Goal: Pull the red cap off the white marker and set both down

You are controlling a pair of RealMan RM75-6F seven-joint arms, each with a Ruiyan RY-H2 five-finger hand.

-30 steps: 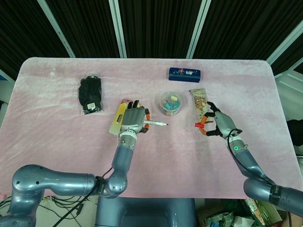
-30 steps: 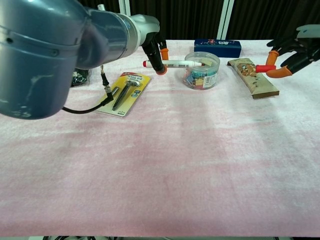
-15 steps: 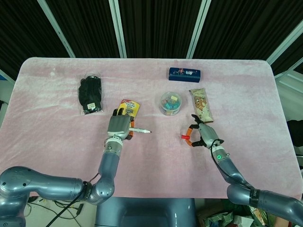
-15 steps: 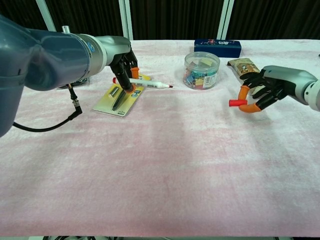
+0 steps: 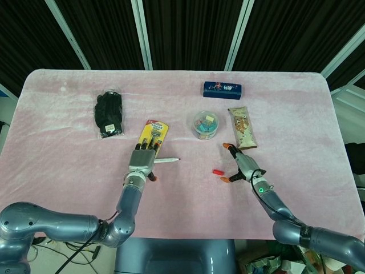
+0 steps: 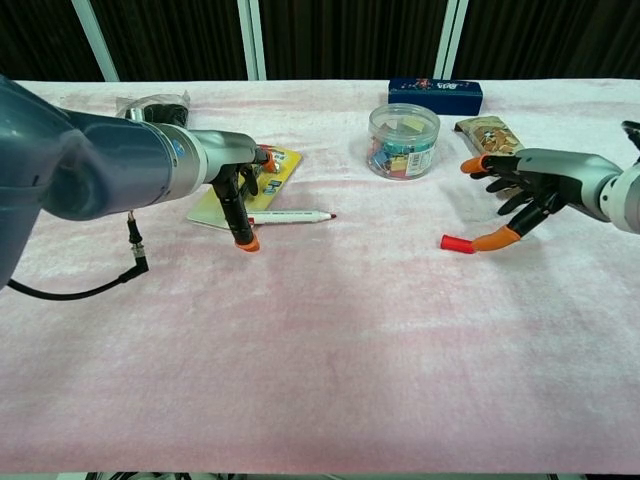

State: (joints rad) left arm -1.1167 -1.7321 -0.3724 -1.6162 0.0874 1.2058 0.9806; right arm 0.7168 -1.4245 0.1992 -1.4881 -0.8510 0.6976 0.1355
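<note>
The white marker (image 5: 166,160) (image 6: 292,216) lies uncapped on the pink cloth, tip pointing right. My left hand (image 5: 142,162) (image 6: 238,190) is at its rear end with fingers spread; one finger reaches down to the cloth in front of that end, and no grip on the marker shows. The red cap (image 5: 217,171) (image 6: 456,243) lies on the cloth by itself. My right hand (image 5: 240,166) (image 6: 525,190) hovers just to its right with fingers apart, one orange fingertip close to the cap, holding nothing.
A yellow razor pack (image 5: 154,131) lies just beyond my left hand. A clear tub of clips (image 5: 205,124), a snack bar (image 5: 242,128) and a blue box (image 5: 222,88) sit behind the cap. A bagged black glove (image 5: 109,114) lies far left.
Both hands came down to the cloth. The left one laid the marker down and opened its fingers; the right one let go of the red cap, which now rests on the table.
</note>
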